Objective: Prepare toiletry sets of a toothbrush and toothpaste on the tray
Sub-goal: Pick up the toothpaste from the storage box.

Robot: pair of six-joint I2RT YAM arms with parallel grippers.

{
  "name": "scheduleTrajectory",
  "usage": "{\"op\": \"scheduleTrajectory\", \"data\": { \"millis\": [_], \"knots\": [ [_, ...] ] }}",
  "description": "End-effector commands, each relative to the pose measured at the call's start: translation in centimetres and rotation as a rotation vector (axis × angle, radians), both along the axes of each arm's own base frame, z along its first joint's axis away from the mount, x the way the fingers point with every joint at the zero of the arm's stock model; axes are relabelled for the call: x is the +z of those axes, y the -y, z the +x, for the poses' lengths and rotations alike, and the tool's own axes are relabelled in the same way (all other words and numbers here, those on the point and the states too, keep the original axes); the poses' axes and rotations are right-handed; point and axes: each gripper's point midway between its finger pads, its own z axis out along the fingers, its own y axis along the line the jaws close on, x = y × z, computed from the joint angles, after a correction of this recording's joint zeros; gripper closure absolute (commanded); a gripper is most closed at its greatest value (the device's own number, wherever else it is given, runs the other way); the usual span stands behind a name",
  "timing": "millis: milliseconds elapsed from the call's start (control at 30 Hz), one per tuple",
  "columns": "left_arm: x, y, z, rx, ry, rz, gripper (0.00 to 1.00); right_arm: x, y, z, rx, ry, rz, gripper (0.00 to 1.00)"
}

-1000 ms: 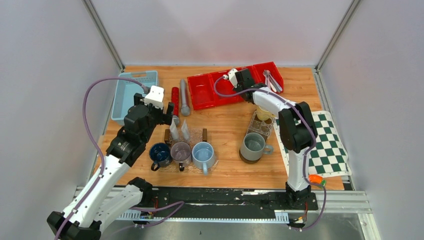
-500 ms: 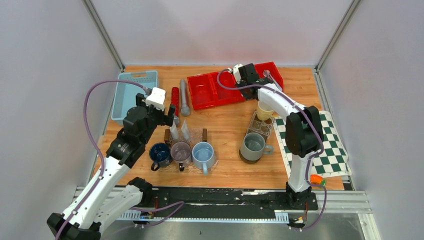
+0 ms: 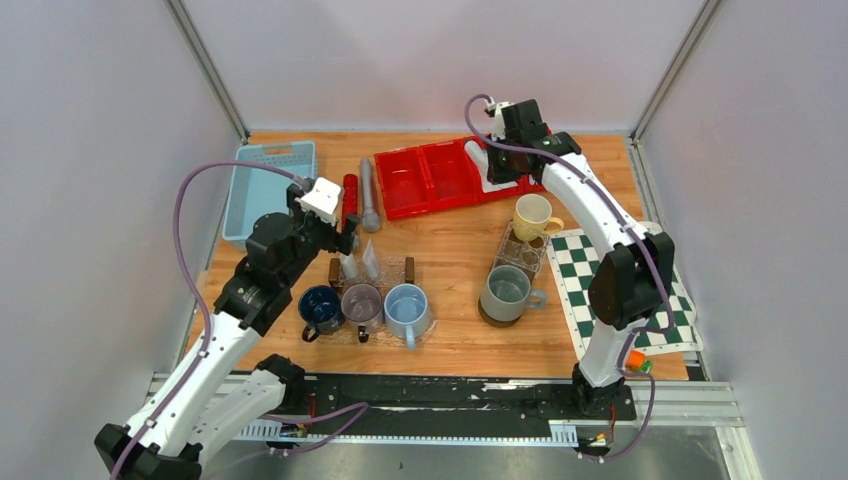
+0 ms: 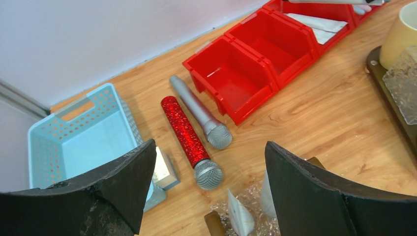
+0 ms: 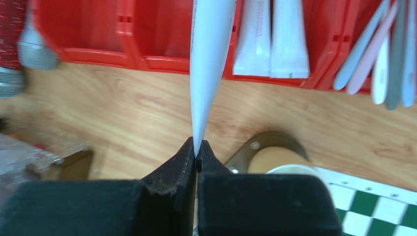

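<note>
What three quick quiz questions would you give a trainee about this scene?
1. True or false: the right claw is shut on a toothpaste.
2. How many mics lie beside the bins?
3. The left claw is: A) open, B) shut on a mic, C) shut on a mug.
Key: 1 true; 2 two; 3 A.
</note>
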Motion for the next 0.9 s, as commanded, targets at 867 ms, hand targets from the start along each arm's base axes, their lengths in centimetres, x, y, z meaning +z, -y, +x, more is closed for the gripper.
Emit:
{"op": "scheduleTrajectory", "data": {
  "millis": [867],
  "knots": [
    [4.6,13.5,-3.9,-0.495,0.395,0.182,0.13,11.1,-6.2,-13.0,-0.063,-0.409,0.817,1.0]
  ]
}}
